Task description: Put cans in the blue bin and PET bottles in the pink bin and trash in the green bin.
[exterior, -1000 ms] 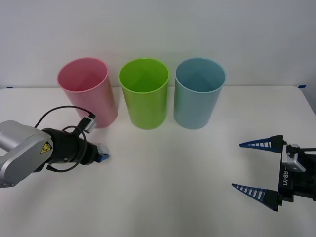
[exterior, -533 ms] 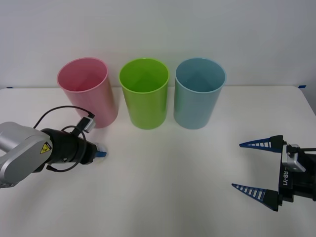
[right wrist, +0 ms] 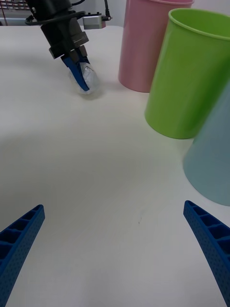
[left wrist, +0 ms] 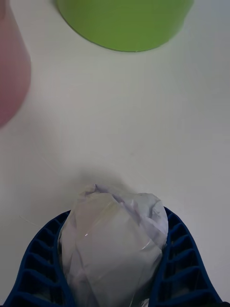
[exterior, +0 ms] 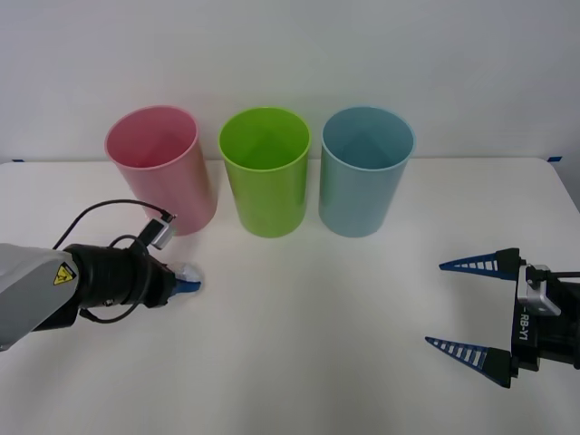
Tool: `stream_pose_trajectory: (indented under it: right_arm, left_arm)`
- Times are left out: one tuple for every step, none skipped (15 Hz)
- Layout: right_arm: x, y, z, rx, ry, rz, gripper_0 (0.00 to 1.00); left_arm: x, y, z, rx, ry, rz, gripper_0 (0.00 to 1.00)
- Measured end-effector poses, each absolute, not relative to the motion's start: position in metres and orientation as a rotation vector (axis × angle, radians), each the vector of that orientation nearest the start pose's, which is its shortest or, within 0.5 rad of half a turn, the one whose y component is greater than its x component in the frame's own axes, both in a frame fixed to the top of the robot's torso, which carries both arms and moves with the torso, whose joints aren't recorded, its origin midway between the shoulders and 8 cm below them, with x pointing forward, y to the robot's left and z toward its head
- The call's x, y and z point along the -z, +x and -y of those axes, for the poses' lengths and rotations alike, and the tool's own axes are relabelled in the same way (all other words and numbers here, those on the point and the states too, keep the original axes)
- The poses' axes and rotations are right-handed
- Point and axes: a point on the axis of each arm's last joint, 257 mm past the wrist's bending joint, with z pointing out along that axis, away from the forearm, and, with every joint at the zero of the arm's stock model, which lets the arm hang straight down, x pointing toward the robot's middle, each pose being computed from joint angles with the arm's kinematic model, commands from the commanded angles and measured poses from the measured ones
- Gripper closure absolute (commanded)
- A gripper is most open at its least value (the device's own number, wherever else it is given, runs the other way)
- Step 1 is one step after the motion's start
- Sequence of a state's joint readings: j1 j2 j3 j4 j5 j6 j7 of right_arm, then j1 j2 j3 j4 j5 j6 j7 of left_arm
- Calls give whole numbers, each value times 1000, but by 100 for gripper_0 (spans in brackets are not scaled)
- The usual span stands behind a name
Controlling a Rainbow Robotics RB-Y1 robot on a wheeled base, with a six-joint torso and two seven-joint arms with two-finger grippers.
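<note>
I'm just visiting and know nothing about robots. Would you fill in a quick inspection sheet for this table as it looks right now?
Surface: white table, bare around the bins.
Job's things: pink bin, green bin and blue bin upright in a row; trash on the table before the pink bin.
Clutter: nothing seen.
Grippers: left gripper shut on the trash; right gripper open, apart at the table's right.
Cables: black cable looping over the left arm.
Surroundings: plain white wall.

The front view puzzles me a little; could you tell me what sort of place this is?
Probably a lab test bench for a sorting trial: a bare white table against a plain wall, three bins in a row, pink, green and blue, and the left gripper shut on trash.
</note>
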State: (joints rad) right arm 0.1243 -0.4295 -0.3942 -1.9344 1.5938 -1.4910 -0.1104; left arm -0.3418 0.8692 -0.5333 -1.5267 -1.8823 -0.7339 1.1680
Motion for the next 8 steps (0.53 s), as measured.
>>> stream_pose_trajectory:
  right_arm:
    - [205, 347, 214, -450, -1312, -1548, 0]
    - [205, 347, 214, -450, -1312, -1548, 0]
    - [205, 347, 214, -450, -1312, -1548, 0]
    - [205, 347, 214, -450, -1312, -1548, 0]
    - [205, 347, 214, -450, -1312, -1548, 0]
    - [205, 347, 214, -450, -1312, -1548, 0]
    - [205, 347, 214, -450, -1312, -1548, 0]
    - [205, 347, 214, -450, -1312, -1548, 0]
  left_arm:
    - [325, 482, -216, 396, 782, -2263, 100]
    - [323, 483, -217, 411, 781, -2242, 100]
    - [319, 483, -219, 422, 778, -2223, 100]
    - [315, 483, -223, 428, 781, -2197, 100]
    - [309, 483, -223, 438, 793, -2170, 100]
    - [304, 484, -222, 449, 805, -2141, 100]
    - [297, 485, -223, 458, 809, -2108, 100]
    - [290, 485, -223, 473, 812, -2078, 100]
